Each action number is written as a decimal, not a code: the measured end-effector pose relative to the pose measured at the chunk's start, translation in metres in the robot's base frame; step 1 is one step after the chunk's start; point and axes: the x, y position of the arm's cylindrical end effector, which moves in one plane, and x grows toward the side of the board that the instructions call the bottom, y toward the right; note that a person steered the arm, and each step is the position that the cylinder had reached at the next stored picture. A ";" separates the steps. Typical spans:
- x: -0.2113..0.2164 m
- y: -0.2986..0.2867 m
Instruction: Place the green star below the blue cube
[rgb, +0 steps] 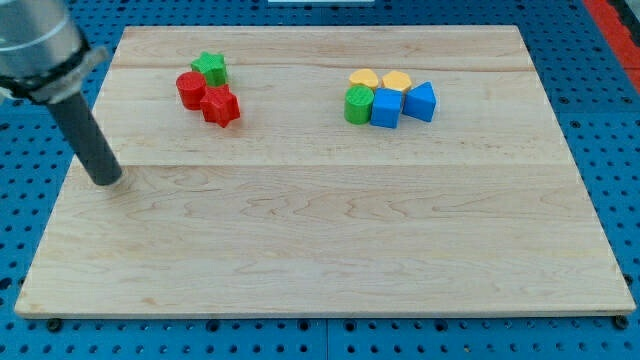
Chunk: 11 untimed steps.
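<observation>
The green star (211, 68) lies at the upper left of the wooden board, touching a red cylinder (191, 89) and close to a red star (221, 106) below it. The blue cube (386, 107) sits at the upper right, between a green cylinder (358, 104) on its left and a blue triangular block (421, 101) on its right. My tip (106, 180) rests near the board's left edge, well below and left of the green star, touching no block.
Two yellow blocks (364, 79) (397, 81) lie just above the green cylinder and blue cube. The wooden board (320, 250) rests on a blue perforated table (615, 130). The arm's grey body (35, 45) fills the top left corner.
</observation>
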 end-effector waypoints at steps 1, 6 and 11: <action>-0.025 0.014; -0.113 0.026; -0.151 0.108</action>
